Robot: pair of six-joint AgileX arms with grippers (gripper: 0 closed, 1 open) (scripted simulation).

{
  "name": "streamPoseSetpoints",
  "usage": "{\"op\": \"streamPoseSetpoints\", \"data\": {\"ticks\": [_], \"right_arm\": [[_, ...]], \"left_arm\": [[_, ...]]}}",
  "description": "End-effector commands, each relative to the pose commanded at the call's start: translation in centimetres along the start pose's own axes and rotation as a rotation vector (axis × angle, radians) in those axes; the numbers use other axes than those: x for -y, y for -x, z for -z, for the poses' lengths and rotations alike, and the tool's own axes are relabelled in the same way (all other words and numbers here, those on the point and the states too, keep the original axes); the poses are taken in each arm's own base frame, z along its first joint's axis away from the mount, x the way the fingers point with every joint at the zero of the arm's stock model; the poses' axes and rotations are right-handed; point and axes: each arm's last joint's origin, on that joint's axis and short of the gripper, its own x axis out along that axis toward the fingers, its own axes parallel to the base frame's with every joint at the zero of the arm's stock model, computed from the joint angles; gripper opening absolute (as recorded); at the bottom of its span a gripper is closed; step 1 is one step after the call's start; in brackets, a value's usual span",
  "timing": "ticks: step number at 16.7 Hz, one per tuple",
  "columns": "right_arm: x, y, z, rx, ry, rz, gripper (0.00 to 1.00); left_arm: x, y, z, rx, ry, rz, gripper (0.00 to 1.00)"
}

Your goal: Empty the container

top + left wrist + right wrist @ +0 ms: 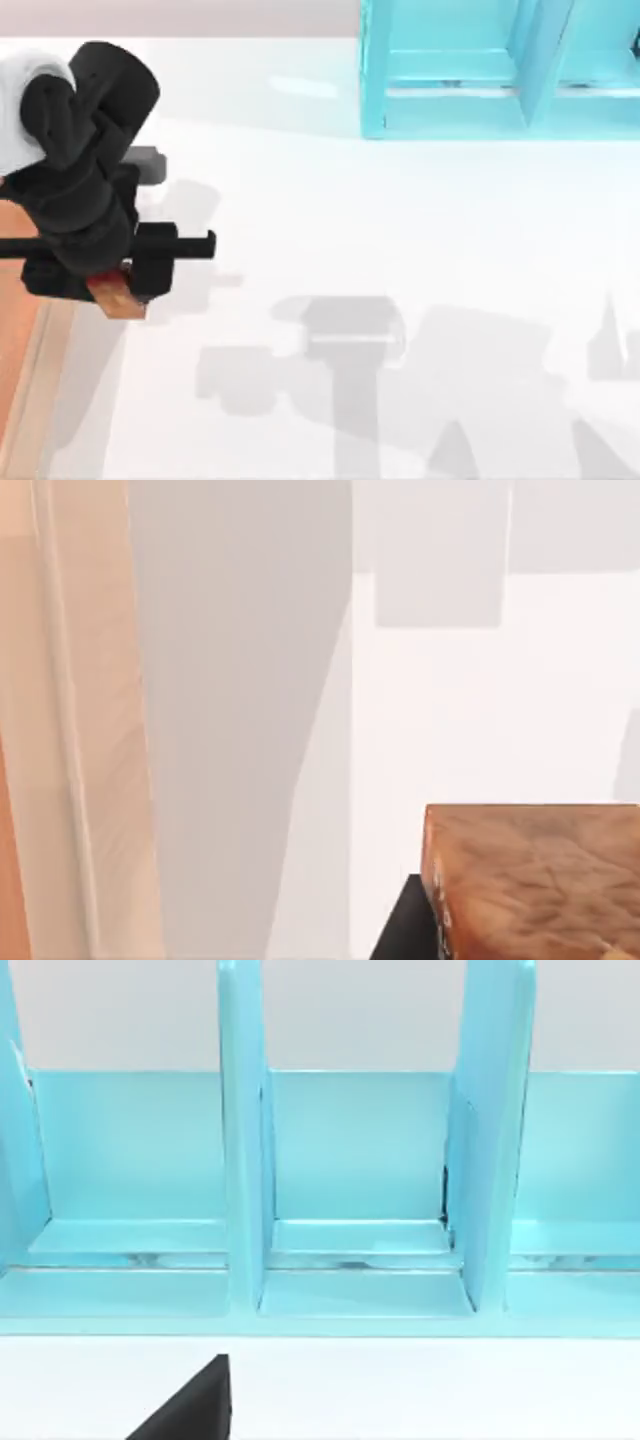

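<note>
A reddish-brown wooden block (117, 296) is held clamped in the left gripper (122, 285) above the white table (400, 250), just beside the container (20, 340) at the table's left edge. A turquoise shelf unit (500, 70) is seen at the far right.

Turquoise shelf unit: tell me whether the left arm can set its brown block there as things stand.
Probably yes, though it is a long reach. The left claw holds the brown block at the table's left edge beside the container; the turquoise shelf unit stands far right, with bare white table between.
</note>
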Motion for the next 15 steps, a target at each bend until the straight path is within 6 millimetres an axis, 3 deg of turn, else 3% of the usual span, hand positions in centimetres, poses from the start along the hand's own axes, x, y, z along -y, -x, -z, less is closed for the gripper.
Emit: {"op": "streamPoseSetpoints", "data": {"ticks": [2,5,11,15], "right_arm": [[0.0,0.0,0.0,0.0,0.0,0.0,1.0],[0.0,0.0,0.0,0.0,0.0,0.0,1.0],[0.0,0.0,0.0,0.0,0.0,0.0,1.0],[0.0,0.0,0.0,0.0,0.0,0.0,1.0]], "left_arm": [[1.6,-1.3,1.6,-0.047,0.001,-0.002,0.0],[1.9,-2.4,2.8,-0.102,0.005,-0.012,0.0],[1.9,-2.5,2.9,-0.095,-0.007,-0.01,0.0],[2.5,-4.7,3.0,-0.086,-0.039,-0.007,0.0]]}}
